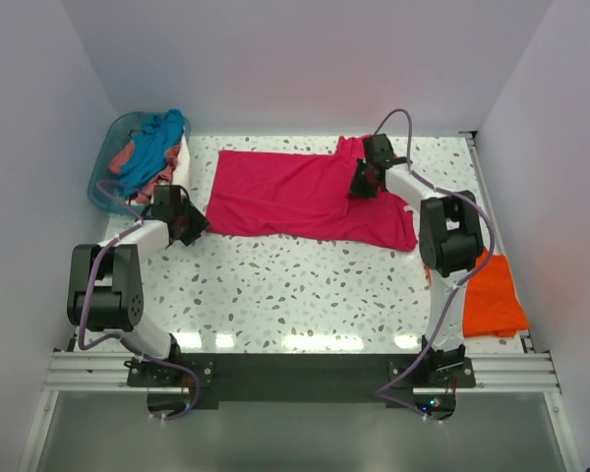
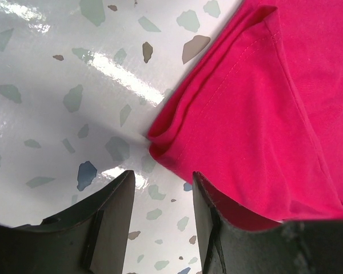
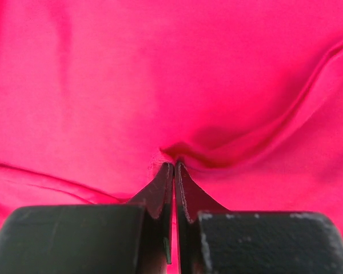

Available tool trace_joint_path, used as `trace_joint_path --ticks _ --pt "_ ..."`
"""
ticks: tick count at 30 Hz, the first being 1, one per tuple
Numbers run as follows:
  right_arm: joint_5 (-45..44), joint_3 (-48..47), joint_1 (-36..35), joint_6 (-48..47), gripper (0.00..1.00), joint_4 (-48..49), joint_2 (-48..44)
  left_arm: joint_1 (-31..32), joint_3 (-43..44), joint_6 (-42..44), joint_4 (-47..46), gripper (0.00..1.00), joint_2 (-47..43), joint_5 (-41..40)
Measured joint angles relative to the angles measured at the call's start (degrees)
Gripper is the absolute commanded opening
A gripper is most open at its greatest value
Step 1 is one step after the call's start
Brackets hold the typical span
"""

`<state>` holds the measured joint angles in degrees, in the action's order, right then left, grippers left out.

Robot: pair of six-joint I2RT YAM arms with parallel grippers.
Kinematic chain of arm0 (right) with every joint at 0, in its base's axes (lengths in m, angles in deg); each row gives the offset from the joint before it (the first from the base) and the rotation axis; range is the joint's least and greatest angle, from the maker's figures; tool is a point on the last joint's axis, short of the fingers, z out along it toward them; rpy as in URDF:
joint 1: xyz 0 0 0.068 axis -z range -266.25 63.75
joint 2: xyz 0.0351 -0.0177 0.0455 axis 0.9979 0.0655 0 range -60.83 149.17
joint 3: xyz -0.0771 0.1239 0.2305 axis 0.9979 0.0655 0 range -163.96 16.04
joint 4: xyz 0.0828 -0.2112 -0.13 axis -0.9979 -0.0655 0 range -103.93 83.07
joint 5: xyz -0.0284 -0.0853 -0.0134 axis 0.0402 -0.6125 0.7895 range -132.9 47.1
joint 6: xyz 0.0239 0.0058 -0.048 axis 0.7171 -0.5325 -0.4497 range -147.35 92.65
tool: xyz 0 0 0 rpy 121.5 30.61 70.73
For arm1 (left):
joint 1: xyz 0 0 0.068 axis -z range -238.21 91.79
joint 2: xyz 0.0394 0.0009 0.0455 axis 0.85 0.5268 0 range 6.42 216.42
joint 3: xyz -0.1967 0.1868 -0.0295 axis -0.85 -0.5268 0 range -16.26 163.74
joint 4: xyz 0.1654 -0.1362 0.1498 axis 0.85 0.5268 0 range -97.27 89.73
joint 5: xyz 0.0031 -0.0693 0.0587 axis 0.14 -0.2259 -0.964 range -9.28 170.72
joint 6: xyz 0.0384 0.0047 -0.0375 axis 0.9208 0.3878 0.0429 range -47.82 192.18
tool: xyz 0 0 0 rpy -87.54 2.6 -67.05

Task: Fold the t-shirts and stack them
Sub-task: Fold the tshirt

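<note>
While the large magenta-pink cotton t-shirt (image 1: 305,197) is spread flat across the far half of the speckled white terrazzo table (image 1: 295,285), a fold near its three o'clock end is pinched by the right tool (image 3: 174,166), whose fingers are pressed together on the cloth. The left tool (image 2: 163,180) is held wide apart, empty, just beside the shirt's nine o'clock corner. A translucent teal plastic basin (image 1: 106,157) of crumpled tees is seen at ten o'clock; a folded orange t-shirt (image 1: 494,297) lies at four o'clock, partly hidden by the right arm.
</note>
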<state>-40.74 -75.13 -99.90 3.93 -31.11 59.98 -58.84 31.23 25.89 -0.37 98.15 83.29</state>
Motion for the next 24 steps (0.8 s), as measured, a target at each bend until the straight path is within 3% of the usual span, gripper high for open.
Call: trace_joint_path --ticks 6,7,8,10,11,15,20,24 --pt "-2.75 -5.6 -4.2 -3.56 0.0 -1.84 2.89 0.0 -0.04 0.0 0.0 0.51 0.11 0.0" --pt "-3.1 -6.34 -4.83 -4.09 0.04 -2.12 3.43 0.0 -0.04 0.02 0.0 0.52 0.11 -0.02" --pt "-3.45 -6.71 -5.33 -4.5 0.16 -2.27 3.78 0.0 -0.04 0.02 0.02 0.53 0.11 -0.02" --pt "-4.22 -6.75 -6.05 -5.25 0.31 -3.04 4.07 0.0 -0.07 0.07 0.02 0.56 0.11 -0.07" --pt "-4.5 -6.75 -6.19 -5.55 0.44 -3.56 4.07 0.0 -0.11 0.22 0.04 0.57 0.11 -0.09" --pt "-6.6 -6.71 -5.88 -6.69 0.61 -5.03 3.87 0.0 -0.46 0.37 0.5 0.58 -0.33 -0.79" --pt "-8.31 -3.04 -4.5 -6.38 0.61 -7.54 -1.77 0.0 -1.49 0.39 1.14 0.57 -2.73 -1.27" --pt "-8.2 6.4 -1.4 -4.63 0.61 -7.96 -13.97 0.0 -1.49 0.35 0.46 0.54 -2.58 -1.29"
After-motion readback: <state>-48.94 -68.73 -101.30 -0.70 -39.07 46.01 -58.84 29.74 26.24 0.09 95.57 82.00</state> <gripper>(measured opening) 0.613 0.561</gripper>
